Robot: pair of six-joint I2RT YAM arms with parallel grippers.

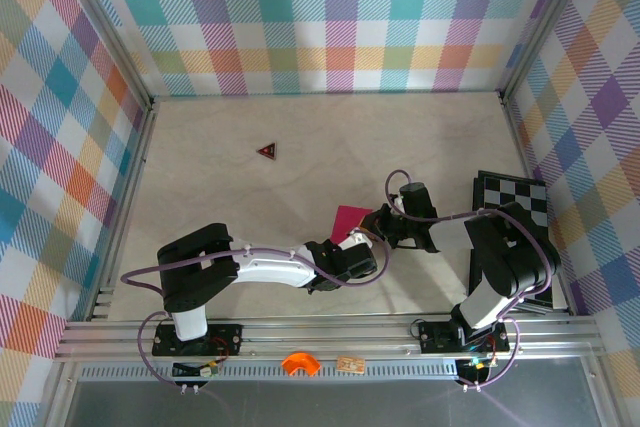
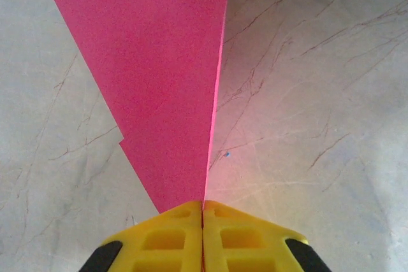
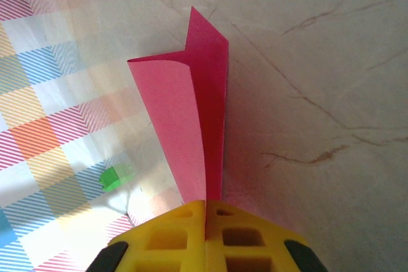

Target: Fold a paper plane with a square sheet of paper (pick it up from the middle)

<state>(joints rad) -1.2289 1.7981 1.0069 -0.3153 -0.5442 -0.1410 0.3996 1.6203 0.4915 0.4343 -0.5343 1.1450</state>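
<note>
Table [image 1: 220, 197] — pink paper [image 2: 159, 93] clamped, both jaws.

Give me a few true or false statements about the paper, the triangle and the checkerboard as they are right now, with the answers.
1. The left fingers and right fingers are both shut on the paper. True.
2. The paper lies flat and unfolded. False: it is folded, with its layers showing in the right wrist view.
3. The triangle touches the paper. False: it lies apart, farther back.
4. The checkerboard sits to the right of the paper. True.
</note>
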